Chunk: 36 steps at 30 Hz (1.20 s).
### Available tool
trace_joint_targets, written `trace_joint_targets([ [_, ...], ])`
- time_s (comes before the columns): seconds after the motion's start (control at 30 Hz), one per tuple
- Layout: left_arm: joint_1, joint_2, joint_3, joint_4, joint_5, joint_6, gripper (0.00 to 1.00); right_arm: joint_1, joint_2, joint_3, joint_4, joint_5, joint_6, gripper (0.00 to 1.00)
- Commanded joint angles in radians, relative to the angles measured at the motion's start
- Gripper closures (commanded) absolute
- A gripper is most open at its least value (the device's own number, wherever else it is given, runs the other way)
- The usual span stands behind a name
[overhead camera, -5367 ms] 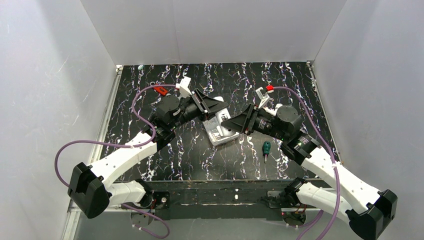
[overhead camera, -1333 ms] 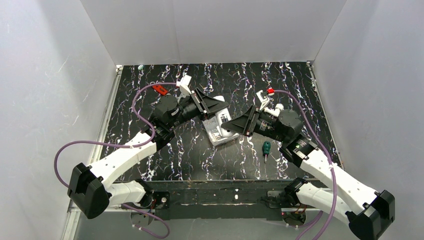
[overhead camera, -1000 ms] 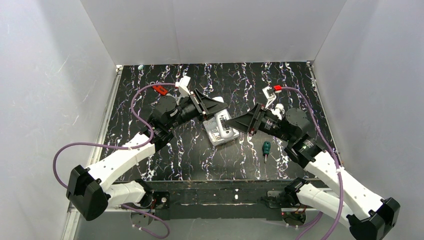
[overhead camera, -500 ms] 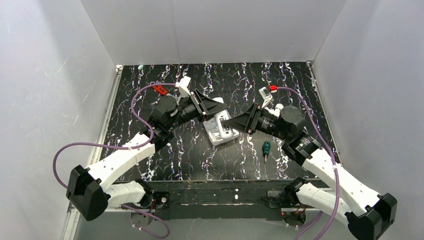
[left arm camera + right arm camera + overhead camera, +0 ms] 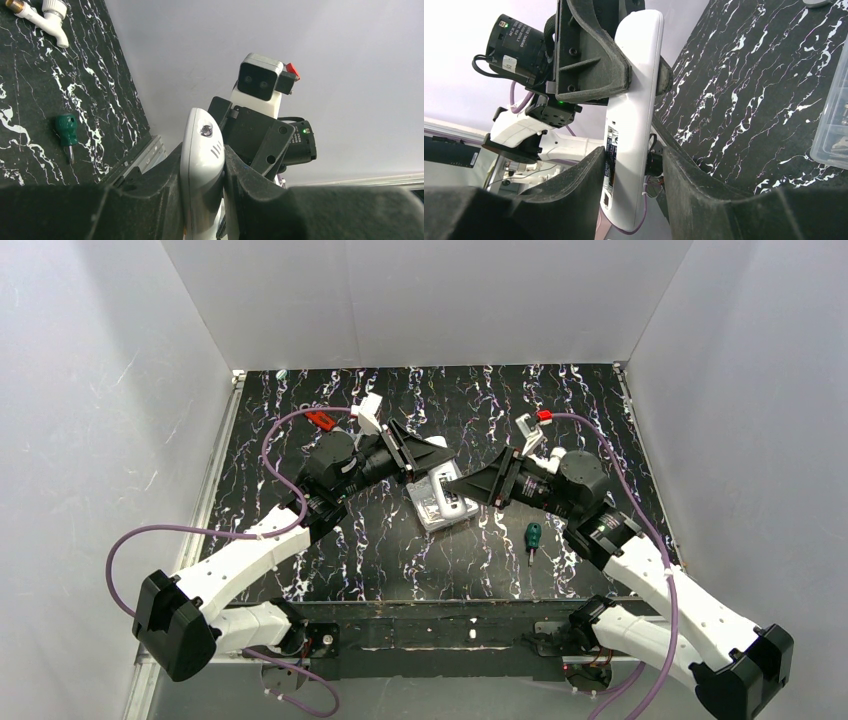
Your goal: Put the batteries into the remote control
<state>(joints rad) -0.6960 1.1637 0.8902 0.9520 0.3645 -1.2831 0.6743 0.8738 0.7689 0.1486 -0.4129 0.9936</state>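
The remote control (image 5: 201,165) is a slim white handset held in the air over the middle of the table. My left gripper (image 5: 202,150) is shut on it, one finger on each flat face. In the right wrist view the remote (image 5: 636,100) stands upright, with my left gripper clamped on its upper half. My right gripper (image 5: 634,152) straddles its lower end, with the left finger against the open battery bay (image 5: 611,155) and the right finger a small gap away. Something dark and labelled sits in the bay. In the top view both grippers, left (image 5: 430,455) and right (image 5: 468,485), meet there and mostly hide the remote.
A clear plastic compartment box (image 5: 440,506) of small parts lies under the grippers and shows at the edge of the right wrist view (image 5: 831,125). A green-handled screwdriver (image 5: 533,537) lies right of it. A white tap fitting (image 5: 52,17) lies further off. White walls enclose the table.
My right arm lifted and swung out a little a second ago, then came back down beside the remote. My left arm and the remote have held still.
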Motion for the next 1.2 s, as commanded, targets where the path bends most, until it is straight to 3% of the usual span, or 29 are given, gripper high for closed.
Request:
trace_joint_targets([
  [0.0, -0.003, -0.042, 0.017, 0.086, 0.037, 0.004, 1.0, -0.002, 0.014, 0.06, -0.008, -0.004, -0.024, 0.48],
  [0.53, -0.003, -0.042, 0.027, 0.068, 0.044, 0.015, 1.0, -0.002, 0.04, 0.126, -0.145, 0.011, -0.115, 0.62],
  [0.87, -0.003, -0.044, 0.021, 0.067, 0.04, 0.017, 1.0, -0.002, 0.014, 0.114, -0.121, 0.022, -0.099, 0.44],
  [1.17, -0.003, -0.036, 0.026, 0.075, 0.044, 0.012, 1.0, -0.003, 0.005, 0.092, -0.051, -0.007, -0.064, 0.41],
])
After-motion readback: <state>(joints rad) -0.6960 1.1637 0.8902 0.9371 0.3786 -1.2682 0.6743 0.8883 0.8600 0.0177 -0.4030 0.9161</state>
